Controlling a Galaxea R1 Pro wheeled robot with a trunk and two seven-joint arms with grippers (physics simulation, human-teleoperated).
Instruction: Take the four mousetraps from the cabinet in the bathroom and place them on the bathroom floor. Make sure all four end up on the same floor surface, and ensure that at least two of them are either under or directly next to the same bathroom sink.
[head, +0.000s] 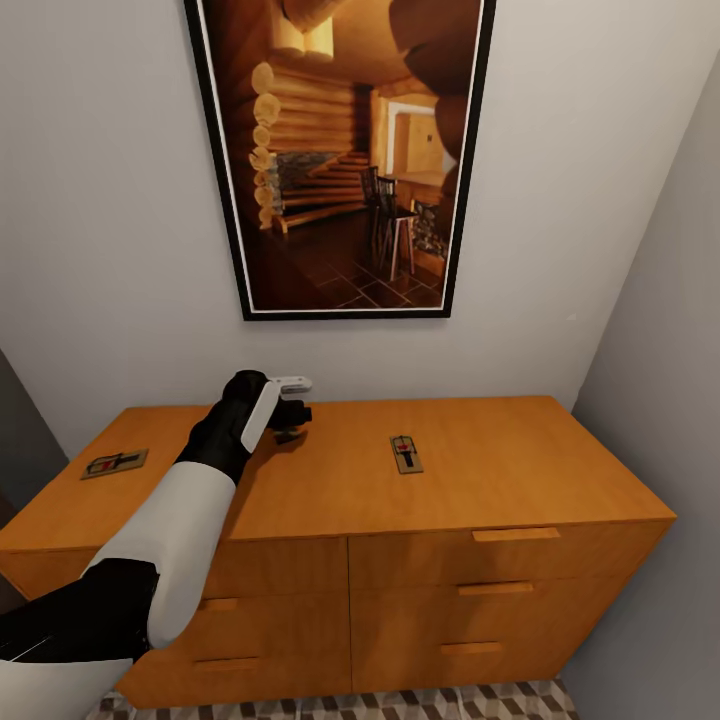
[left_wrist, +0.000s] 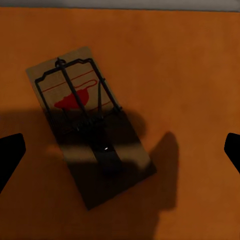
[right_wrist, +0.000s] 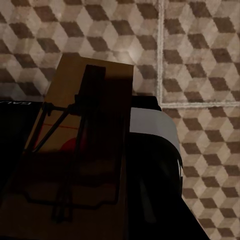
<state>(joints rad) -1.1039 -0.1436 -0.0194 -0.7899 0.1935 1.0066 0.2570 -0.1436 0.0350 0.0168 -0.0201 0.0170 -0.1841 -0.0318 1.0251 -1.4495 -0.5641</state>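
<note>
Hanging the left jaws wide open over the top of the cabinet, with dark fingertips standing well clear on either side of the target mousetrap, itself lying flat and skewed on the wood. Carrying the held mousetrap in the right jaws, apparently clamped shut on its board, above the bathroom floor. Risking a poor pinch at the left: coming down across the skewed board and catching only a corner, or pressing on the wire bar rather than the thin wooden edges, and so probably sliding the flat piece over the smooth top instead of lifting it. Risking also a scrape of the fingertips against the wood by descending too far, with so little thickness to seize. Risking, at the right, a slip of the held mousetrap during any swing of the trunk, dropping it at an unplanned spot on the tiles. Leaving two more on the cabinet top: the left-end mousetrap near the left edge and the middle mousetrap to the right of the left arm, both well apart from the jaws and blocking nothing. Working close to the wall and its framed picture, likely limiting room for the wrist behind the target.
</note>
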